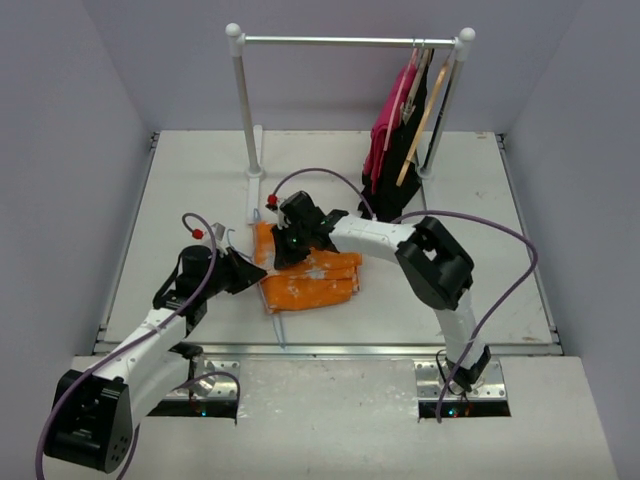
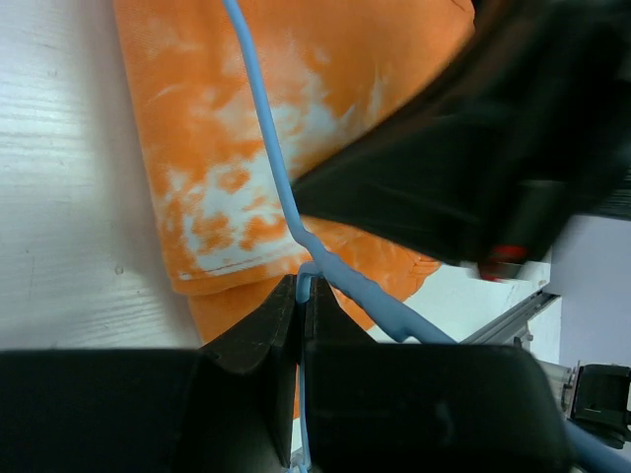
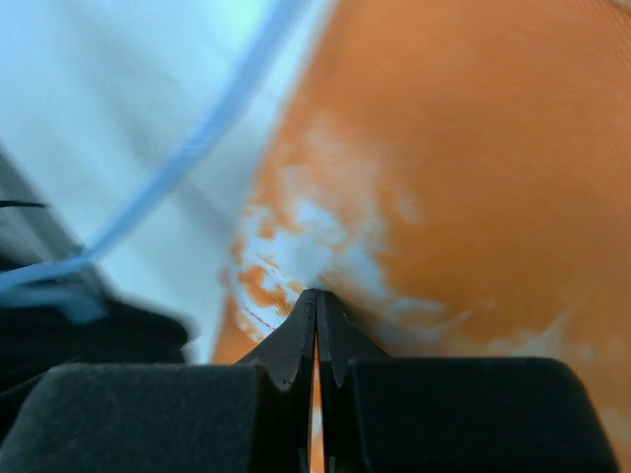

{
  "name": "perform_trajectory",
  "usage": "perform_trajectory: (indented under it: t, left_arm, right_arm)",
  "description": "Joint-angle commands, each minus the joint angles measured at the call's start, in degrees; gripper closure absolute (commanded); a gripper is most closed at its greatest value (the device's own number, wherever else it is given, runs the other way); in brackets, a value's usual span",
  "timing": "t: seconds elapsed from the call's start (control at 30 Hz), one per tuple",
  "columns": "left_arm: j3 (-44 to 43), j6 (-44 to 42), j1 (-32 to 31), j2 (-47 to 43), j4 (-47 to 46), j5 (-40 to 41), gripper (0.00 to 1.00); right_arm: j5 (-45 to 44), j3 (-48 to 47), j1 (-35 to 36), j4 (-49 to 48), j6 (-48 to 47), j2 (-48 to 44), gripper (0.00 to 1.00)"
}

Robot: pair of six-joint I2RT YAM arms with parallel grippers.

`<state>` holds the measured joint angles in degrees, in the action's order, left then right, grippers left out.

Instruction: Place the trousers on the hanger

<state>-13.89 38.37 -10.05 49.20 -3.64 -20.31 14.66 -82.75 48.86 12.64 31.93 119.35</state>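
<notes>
The orange trousers [image 1: 312, 282] with white blotches lie folded on the table's middle. The thin pale blue hanger [image 1: 279, 331] lies across their left end, with a wire end sticking out toward the front. My left gripper [image 1: 256, 276] is at the trousers' left edge. In the left wrist view it [image 2: 303, 288] is shut on the hanger wire [image 2: 264, 118], which crosses the trousers [image 2: 207, 158]. My right gripper [image 1: 291, 243] is over the trousers' far left part. In the right wrist view it [image 3: 316, 296] is shut on a pinch of the trousers [image 3: 473, 148], with the hanger [image 3: 202, 138] to the left.
A clothes rail [image 1: 350, 42] stands at the back. At its right end hang a pink garment [image 1: 384, 130], a black garment [image 1: 408, 160] and a tan wooden hanger [image 1: 422, 118]. The rail's left post [image 1: 246, 110] stands just behind the trousers.
</notes>
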Motion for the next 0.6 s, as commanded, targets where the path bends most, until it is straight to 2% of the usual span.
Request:
perform_trajectory:
  t: [0.0, 0.23, 0.27, 0.4, 0.57]
  left_arm:
    - [-2.4, -3.1, 1.7, 1.8, 0.8, 1.1, 1.00]
    - [-0.6, -2.2, 3.2, -1.4, -0.6, 2.3, 1.00]
    - [-1.1, -3.1, 3.3, -2.3, -0.6, 1.5, 1.00]
    - [-6.4, -5.2, 3.4, -3.2, 2.1, -0.7, 1.00]
    - [-15.8, -8.2, 3.3, -1.0, 6.6, -7.7, 1.00]
  right_arm:
    - [-4.2, 0.2, 0.5, 6.3, 1.9, 6.8, 1.00]
    - [1.0, 9.4, 1.8, 4.4, 2.1, 0.9, 1.00]
    - [2.8, 10.3, 1.8, 3.1, 1.6, -2.7, 1.00]
    - [1.5, 10.8, 1.6, 2.4, -0.6, -10.6, 0.98]
    - [-1.5, 12.8, -2.1, 2.3, -0.6, -19.2, 0.97]
